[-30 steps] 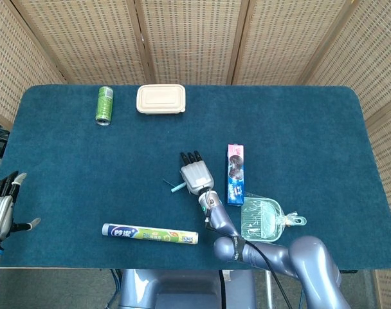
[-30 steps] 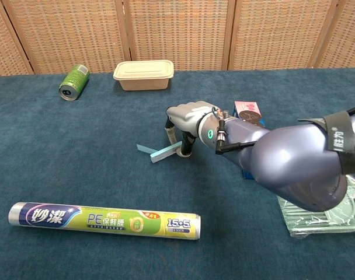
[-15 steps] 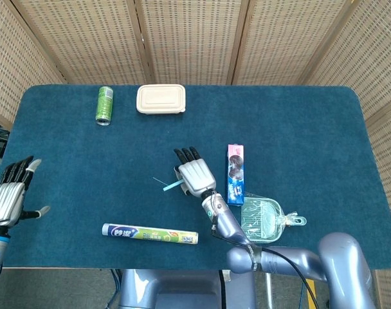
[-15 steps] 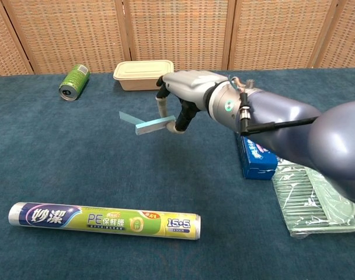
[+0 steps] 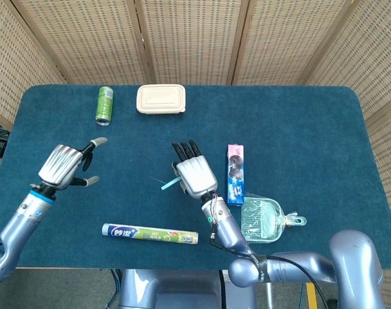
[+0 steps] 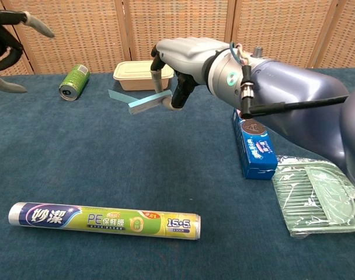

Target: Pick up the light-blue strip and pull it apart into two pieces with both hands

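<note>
The light-blue strip (image 6: 141,102) hangs in the air, pinched at its right end by my right hand (image 6: 176,63). In the head view the strip (image 5: 168,184) sticks out to the left of that hand (image 5: 193,175), well above the blue table. My left hand (image 5: 65,164) is raised over the table's left part with fingers spread and nothing in it; the chest view shows only its fingers (image 6: 8,35) at the top left corner. A wide gap separates the left hand from the strip.
A roll of PE cling film (image 6: 104,220) lies near the front edge. A green can (image 6: 73,81) and a beige lidded box (image 6: 143,74) sit at the back. A blue biscuit box (image 6: 254,146) and a clear bagged item (image 6: 317,199) lie to the right.
My right hand has lifted the strip off the table and carried it higher. My left hand has risen from the table's left edge and swung inward toward the middle.
</note>
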{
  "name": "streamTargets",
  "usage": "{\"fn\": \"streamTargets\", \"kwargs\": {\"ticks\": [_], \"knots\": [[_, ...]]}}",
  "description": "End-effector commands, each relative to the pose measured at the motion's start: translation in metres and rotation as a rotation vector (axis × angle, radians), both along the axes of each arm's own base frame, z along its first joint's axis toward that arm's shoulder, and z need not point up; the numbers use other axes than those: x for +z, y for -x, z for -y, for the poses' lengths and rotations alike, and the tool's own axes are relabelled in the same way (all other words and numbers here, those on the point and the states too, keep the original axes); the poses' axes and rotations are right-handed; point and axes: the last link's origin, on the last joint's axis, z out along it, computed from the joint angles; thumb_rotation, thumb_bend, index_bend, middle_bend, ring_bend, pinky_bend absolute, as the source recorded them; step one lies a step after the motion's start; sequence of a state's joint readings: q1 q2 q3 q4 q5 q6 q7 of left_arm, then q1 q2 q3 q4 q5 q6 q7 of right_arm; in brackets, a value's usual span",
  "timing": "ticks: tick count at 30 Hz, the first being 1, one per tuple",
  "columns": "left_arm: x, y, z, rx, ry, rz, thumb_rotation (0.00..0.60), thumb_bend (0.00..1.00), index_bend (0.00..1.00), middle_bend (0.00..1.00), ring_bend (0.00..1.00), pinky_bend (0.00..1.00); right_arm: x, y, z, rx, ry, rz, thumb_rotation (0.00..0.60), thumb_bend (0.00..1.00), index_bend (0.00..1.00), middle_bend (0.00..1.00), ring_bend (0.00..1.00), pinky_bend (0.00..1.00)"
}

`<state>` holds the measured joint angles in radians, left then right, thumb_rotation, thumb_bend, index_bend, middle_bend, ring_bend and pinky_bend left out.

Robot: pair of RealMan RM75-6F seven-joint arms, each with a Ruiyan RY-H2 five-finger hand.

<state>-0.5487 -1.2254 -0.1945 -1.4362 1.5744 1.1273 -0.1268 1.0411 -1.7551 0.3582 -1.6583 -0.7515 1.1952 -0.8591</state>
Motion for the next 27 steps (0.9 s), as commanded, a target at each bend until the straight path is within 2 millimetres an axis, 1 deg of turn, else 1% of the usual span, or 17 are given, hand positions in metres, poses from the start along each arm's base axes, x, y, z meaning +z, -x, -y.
{"fn": "streamTargets", "kwargs": {"ticks": [1, 3, 8, 12, 13, 21, 27], "knots": [[-0.015, -0.013, -0.011, -0.018, 0.031, 0.013, 0.600, 0.08, 0.34, 0.83, 0.89, 0.90, -0.002, -0.008, -0.004, 0.000, -0.005, -0.003, 0.600, 0.57, 0.59, 0.07, 0.00, 0.00], [-0.022, -0.021, -0.014, -0.005, 0.065, 0.045, 0.600, 0.11, 0.37, 0.84, 0.90, 0.91, -0.004, -0.011, -0.006, 0.003, -0.009, -0.010, 0.600, 0.57, 0.59, 0.07, 0.00, 0.00], [-0.035, -0.045, -0.015, 0.010, 0.162, 0.110, 0.600, 0.18, 0.39, 0.84, 0.90, 0.91, -0.009, -0.020, -0.010, 0.015, -0.014, -0.022, 0.600, 0.57, 0.59, 0.07, 0.00, 0.00], [-0.048, -0.065, -0.007, 0.017, 0.262, 0.129, 0.600, 0.20, 0.40, 0.84, 0.90, 0.91, -0.013, -0.027, -0.013, 0.015, -0.019, -0.029, 0.600, 0.57, 0.59, 0.07, 0.00, 0.00], [-0.048, -0.068, -0.006, 0.018, 0.271, 0.122, 0.600, 0.21, 0.40, 0.84, 0.90, 0.91, -0.015, -0.028, -0.013, 0.011, -0.019, -0.030, 0.600, 0.57, 0.59, 0.07, 0.00, 0.00], [-0.052, -0.077, -0.003, 0.017, 0.271, 0.080, 0.600, 0.25, 0.42, 0.84, 0.90, 0.91, -0.019, -0.030, -0.013, 0.000, -0.017, -0.038, 0.600, 0.57, 0.59, 0.07, 0.00, 0.00], [-0.054, -0.074, -0.001, 0.042, 0.275, 0.044, 0.600, 0.26, 0.42, 0.84, 0.90, 0.91, -0.020, -0.029, -0.011, -0.021, -0.011, -0.042, 0.600, 0.57, 0.59, 0.07, 0.00, 0.00]]}}
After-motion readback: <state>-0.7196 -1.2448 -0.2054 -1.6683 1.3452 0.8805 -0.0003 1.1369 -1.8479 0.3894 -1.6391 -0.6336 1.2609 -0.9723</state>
